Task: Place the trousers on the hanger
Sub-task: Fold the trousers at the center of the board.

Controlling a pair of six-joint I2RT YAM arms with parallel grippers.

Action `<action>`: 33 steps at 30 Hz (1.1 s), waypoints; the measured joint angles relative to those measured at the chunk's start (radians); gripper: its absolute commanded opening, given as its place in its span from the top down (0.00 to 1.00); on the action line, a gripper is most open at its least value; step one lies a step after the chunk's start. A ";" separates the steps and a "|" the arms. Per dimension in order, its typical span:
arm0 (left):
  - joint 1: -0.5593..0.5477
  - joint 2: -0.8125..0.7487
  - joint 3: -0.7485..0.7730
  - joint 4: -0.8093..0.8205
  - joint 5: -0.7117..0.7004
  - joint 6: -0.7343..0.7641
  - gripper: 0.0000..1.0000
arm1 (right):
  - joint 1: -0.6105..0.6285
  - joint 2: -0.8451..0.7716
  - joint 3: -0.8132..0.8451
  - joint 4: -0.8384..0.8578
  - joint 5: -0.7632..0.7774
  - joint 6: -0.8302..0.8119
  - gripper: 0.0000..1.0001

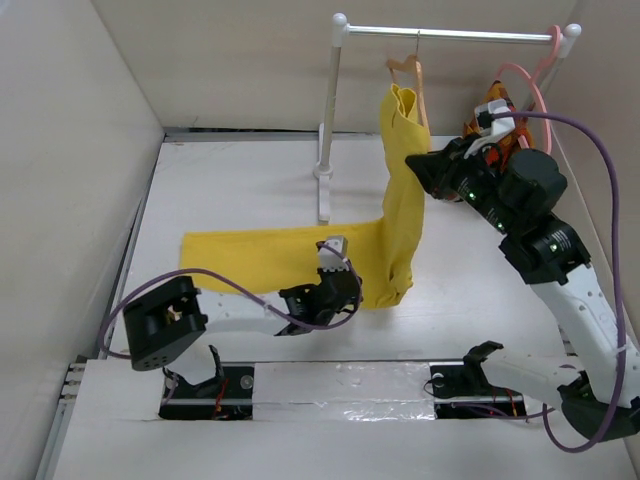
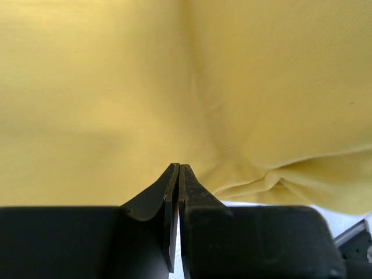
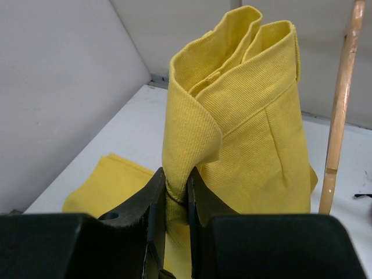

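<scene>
The yellow trousers (image 1: 400,200) rise in a folded column from the table to just below the tan wooden hanger (image 1: 412,72), which hangs on the rack rod. One leg lies flat to the left on the table. My right gripper (image 1: 422,166) is shut on a fold of the trousers (image 3: 244,133) near their top; the fold shows between the jaws (image 3: 176,192). A hanger bar (image 3: 340,104) stands just to the right. My left gripper (image 1: 338,290) sits low at the near edge of the trousers (image 2: 116,87); its jaws (image 2: 178,170) are shut, tips against the cloth, with no cloth seen between them.
A white garment rack (image 1: 328,120) stands at the back, its base (image 1: 322,205) on the table beside the trousers. A pink plastic hanger (image 1: 532,85) and an orange patterned garment (image 1: 497,108) hang at the right end, behind my right arm. Walls close in on the left and back.
</scene>
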 measured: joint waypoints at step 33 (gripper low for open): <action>0.076 -0.613 -0.042 -0.187 -0.068 0.043 0.91 | 0.270 0.226 0.103 0.060 0.072 -0.002 1.00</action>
